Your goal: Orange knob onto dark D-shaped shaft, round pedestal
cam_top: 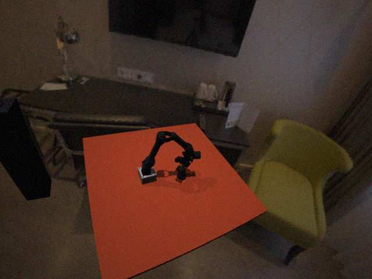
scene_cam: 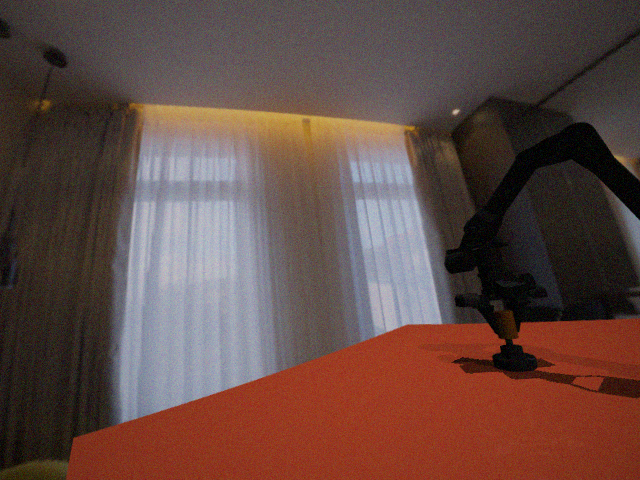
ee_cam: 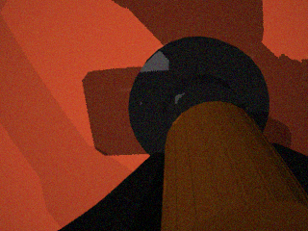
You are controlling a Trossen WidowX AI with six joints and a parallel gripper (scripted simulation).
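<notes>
The black gripper (scene_cam: 507, 324) is grasping the orange knob (scene_cam: 506, 323) (ee_cam: 226, 168), holding it upright above the round dark pedestal (cam_top: 181, 174) (scene_cam: 515, 360) (ee_cam: 197, 67). The shaft (scene_cam: 509, 342) is showing between knob and pedestal, on a red-orange table (cam_top: 168, 216) (scene_cam: 361, 413).

Room, hotel or home type, furnished for staying in; which of the two cannot be told. Included: 1 yellow upholstered chair (cam_top: 285, 180); 1 dark desk (cam_top: 120, 99), by which a lamp (cam_top: 65, 50) and a tray (cam_top: 210, 105) with 2 pale cups (cam_top: 207, 91) are borne; 1 large dark screen (cam_top: 183, 22), mounted on the wall. Tall windows are covered by sheer curtains (scene_cam: 201, 289), topped by a warm strip of light.
</notes>
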